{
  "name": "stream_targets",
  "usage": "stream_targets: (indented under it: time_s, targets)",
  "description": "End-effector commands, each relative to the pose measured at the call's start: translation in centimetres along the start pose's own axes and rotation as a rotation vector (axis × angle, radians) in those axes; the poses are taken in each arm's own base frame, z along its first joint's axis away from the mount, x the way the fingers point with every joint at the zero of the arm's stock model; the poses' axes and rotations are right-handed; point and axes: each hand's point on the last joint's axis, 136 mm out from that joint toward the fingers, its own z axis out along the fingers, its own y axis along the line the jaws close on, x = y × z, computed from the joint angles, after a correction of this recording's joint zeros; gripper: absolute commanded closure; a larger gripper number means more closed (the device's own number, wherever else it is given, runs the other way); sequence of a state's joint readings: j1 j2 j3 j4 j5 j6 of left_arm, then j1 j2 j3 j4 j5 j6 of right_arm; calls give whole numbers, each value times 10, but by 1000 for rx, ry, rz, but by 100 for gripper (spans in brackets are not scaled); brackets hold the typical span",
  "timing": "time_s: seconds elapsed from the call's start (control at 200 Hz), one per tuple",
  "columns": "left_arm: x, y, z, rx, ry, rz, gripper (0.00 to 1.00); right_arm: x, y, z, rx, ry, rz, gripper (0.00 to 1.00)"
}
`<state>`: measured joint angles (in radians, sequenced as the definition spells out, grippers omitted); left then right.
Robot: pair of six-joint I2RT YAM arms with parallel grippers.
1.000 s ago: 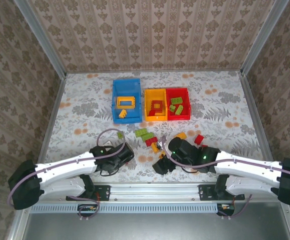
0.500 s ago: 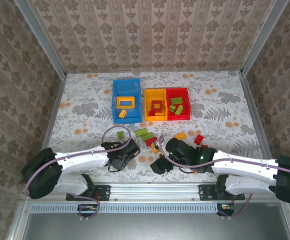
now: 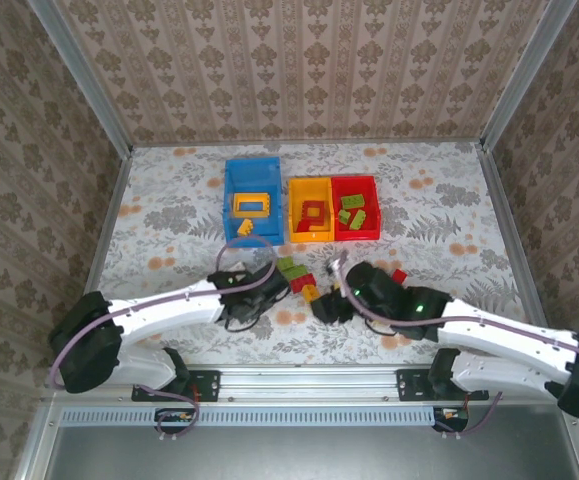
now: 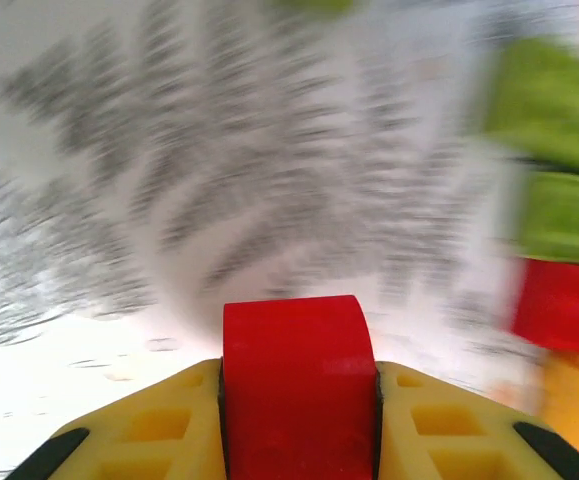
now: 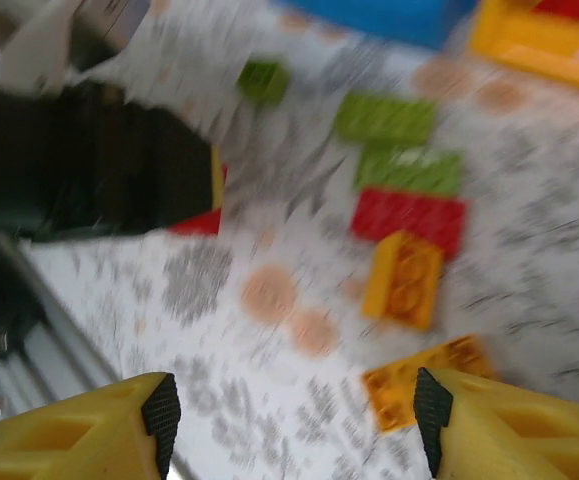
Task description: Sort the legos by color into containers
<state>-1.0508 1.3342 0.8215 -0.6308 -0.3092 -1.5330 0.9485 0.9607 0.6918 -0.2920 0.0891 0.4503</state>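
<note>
Left claw (image 3: 272, 288) pinching red lego (image 4: 297, 370) beside the loose pile; lift straight, carry to yellow bin; right claw (image 5: 294, 408) wide over yellow lego (image 5: 404, 280) on worktop (image 3: 169, 220); arms close, so stagger moves.

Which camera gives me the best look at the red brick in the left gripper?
Left wrist: the red brick sits large and sharp between the yellow fingers. In the top external view the left gripper hides it. The right wrist view, blurred, catches a red sliver, probably it.

White arms (image 3: 159, 312), black joints (image 3: 79, 345), lilac cables (image 3: 244, 241), yellow tool fingers (image 5: 509, 430).
</note>
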Motion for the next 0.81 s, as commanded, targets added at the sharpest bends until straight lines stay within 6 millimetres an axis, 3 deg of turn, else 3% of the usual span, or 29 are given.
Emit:
stream_targets:
  time_s: [0.0, 0.185, 0.39, 0.605, 0.8]
  targets:
    - [-32, -50, -27, 39, -93, 259, 74, -52, -34, -24, 106, -159, 147, 35]
    - [-62, -132, -39, 69, -87, 480, 76, -92, -75, -25, 196, -190, 304, 40]
    - [-86, -187, -5, 73, -30, 553, 77, -105, -99, -13, 218, -165, 439, 42]
    - [-89, -219, 42, 80, 38, 597, 78, -101, -106, -6, 204, -144, 494, 43]
    - [-87, -216, 78, 37, 77, 598, 75, -94, -107, -10, 205, -141, 499, 42]
